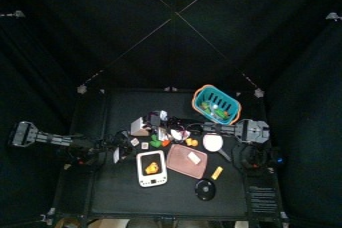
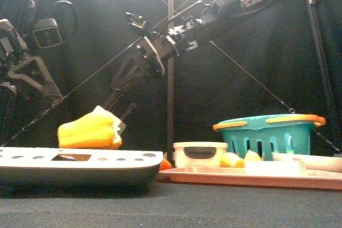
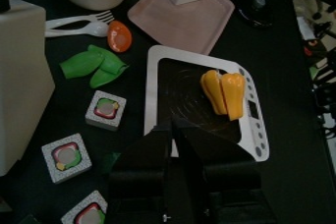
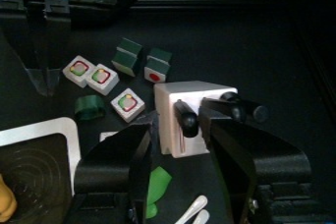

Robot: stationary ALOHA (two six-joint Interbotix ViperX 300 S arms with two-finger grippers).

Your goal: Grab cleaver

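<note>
Cleaver with a black handle (image 4: 195, 120) stands in a white knife block on the black table (image 4: 237, 41), just beside the square sushi pieces (image 4: 129, 101). The right gripper (image 4: 182, 138) hangs over it, its fingers released and spread to either side of the handle, probably aligned for closing. The left gripper (image 3: 171, 157) waits beside the white-framed toy cooktop (image 3: 164, 71), fingers part-open and empty, clear of the work.
</note>
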